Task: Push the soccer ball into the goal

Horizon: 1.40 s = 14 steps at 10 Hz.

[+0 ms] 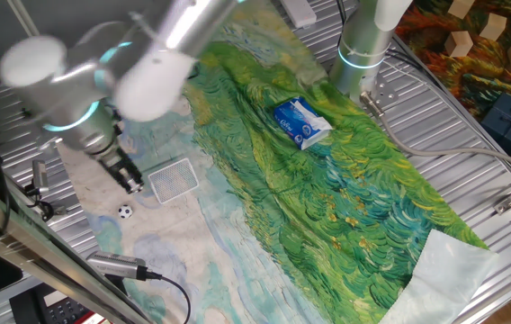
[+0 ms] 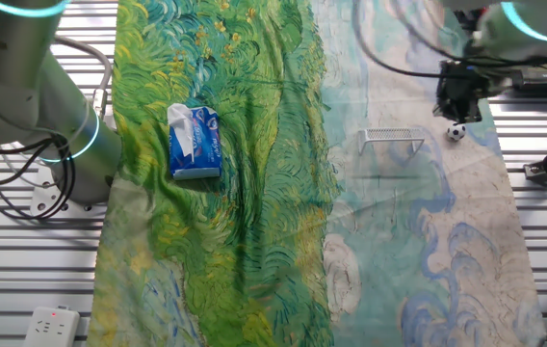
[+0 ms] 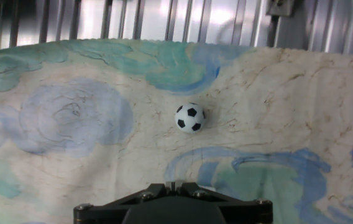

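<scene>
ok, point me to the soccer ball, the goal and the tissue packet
soccer ball (image 3: 190, 117), hand view, centre of the ball
goal (image 2: 394, 136), the other fixed view, top bar of the frame
tissue packet (image 1: 300, 122), one fixed view, blue top face

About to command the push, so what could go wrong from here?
The soccer ball lies free on wrinkled cloth; an off-centre nudge from the end effector may roll it past the goal. The light mesh goal could shift if struck. The ball sits near the cloth's edge, so it might roll off.

I see the slatted metal table (image 1: 471, 135) draped with a painted cloth (image 1: 327, 198) reaching toward its edges.
</scene>
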Each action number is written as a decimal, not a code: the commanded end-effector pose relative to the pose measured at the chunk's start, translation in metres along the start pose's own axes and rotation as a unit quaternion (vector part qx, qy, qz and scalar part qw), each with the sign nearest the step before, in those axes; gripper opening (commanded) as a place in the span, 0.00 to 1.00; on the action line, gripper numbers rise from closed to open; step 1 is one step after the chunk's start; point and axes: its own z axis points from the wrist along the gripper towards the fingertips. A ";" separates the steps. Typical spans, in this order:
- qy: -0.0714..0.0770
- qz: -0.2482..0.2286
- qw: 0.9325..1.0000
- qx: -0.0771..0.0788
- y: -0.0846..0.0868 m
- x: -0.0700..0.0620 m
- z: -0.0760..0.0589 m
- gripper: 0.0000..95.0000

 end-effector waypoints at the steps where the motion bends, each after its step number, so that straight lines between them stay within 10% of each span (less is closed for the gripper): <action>1: -0.008 0.025 0.999 0.021 -0.001 0.006 -0.001 0.00; 14: -0.015 0.028 0.999 0.023 -0.001 0.006 -0.001 0.00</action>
